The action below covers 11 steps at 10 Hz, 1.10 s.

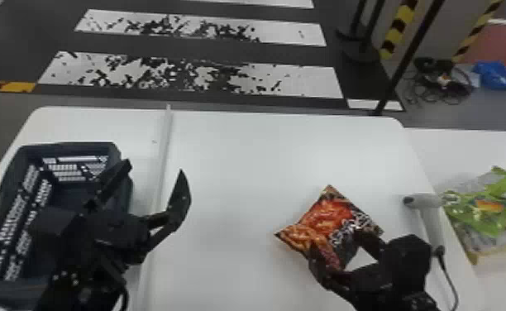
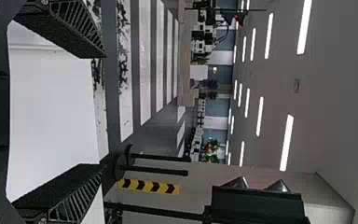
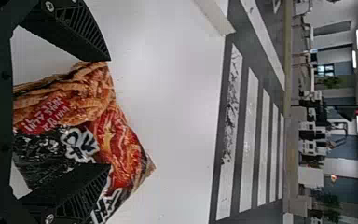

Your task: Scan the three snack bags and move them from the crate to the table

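My left gripper point(image 1: 154, 167) is open above the right side of the dark crate point(image 1: 118, 155), partly covering the crate's inside. In the left wrist view the left gripper point(image 2: 104, 111) has nothing between its fingers. An orange-and-black snack bag point(image 1: 326, 219) lies on the white table point(image 1: 239, 165), right of centre. My right gripper point(image 1: 335, 242) is at the bag's near side, fingers apart. The right wrist view shows the bag point(image 3: 116, 144) reaching between and past the open fingers of the right gripper point(image 3: 109, 113). A green snack bag point(image 1: 477, 213) lies at the far right.
A pale handheld scanner point(image 1: 432, 219) with a dark cable is on the table's right side, beside the right gripper. A raised white strip point(image 1: 163, 153) runs front to back between crate and orange bag. Another white surface point(image 1: 500, 144) adjoins at the right.
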Tool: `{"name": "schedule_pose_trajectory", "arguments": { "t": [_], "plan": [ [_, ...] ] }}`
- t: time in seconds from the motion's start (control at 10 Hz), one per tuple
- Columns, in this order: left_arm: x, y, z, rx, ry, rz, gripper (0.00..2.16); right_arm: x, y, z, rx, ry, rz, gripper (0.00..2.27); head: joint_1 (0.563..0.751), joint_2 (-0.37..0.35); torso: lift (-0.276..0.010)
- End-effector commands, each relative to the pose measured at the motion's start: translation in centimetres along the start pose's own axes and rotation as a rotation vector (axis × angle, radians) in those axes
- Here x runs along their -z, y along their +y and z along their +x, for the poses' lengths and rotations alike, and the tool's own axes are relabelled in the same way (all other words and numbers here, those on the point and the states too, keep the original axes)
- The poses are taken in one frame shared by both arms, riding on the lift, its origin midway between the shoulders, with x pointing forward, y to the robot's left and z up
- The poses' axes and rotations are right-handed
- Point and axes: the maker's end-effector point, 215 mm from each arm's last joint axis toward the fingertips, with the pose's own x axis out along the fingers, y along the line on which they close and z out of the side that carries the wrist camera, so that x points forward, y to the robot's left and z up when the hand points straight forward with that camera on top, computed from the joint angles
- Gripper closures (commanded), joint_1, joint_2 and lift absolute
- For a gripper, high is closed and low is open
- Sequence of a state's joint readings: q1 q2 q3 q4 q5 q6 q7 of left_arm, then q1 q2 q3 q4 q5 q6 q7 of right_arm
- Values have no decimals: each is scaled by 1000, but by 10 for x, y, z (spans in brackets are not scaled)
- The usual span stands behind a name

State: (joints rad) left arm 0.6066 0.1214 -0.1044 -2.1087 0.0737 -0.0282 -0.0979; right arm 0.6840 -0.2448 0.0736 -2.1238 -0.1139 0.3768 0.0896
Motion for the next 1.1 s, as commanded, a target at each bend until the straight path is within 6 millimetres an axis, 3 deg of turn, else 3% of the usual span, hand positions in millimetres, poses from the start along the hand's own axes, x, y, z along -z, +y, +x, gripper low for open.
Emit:
{"name": "schedule_pose_trajectory", "arguments": {
  "t": [0.0, 0.3, 0.6, 0.8, 0.9, 1.0],
  "plan": [
    [4, -2, -2, 7, 8, -1, 33, 16, 10, 6, 2, 51, -97, 87, 695, -55, -62],
    [10, -4, -6, 22, 23, 5, 33, 25, 29, 16, 8, 104, -298, 87, 695, -38, -62],
    [9, -2, -4, 40, 21, 2, 33, 53, 41, 22, 58, 140, -473, 87, 695, -6, -62],
    [9, -3, -1, 55, 25, -6, 33, 67, 19, 22, 179, 190, -656, 87, 695, -8, -62],
    [8, -6, 2, 73, 23, -11, 33, 71, 6, 23, 243, 207, -716, 157, 695, -22, -62],
    [10, -8, 2, 82, 28, -15, 33, 71, -3, 28, 287, 207, -772, 680, 695, -47, -62]
  ]
}}
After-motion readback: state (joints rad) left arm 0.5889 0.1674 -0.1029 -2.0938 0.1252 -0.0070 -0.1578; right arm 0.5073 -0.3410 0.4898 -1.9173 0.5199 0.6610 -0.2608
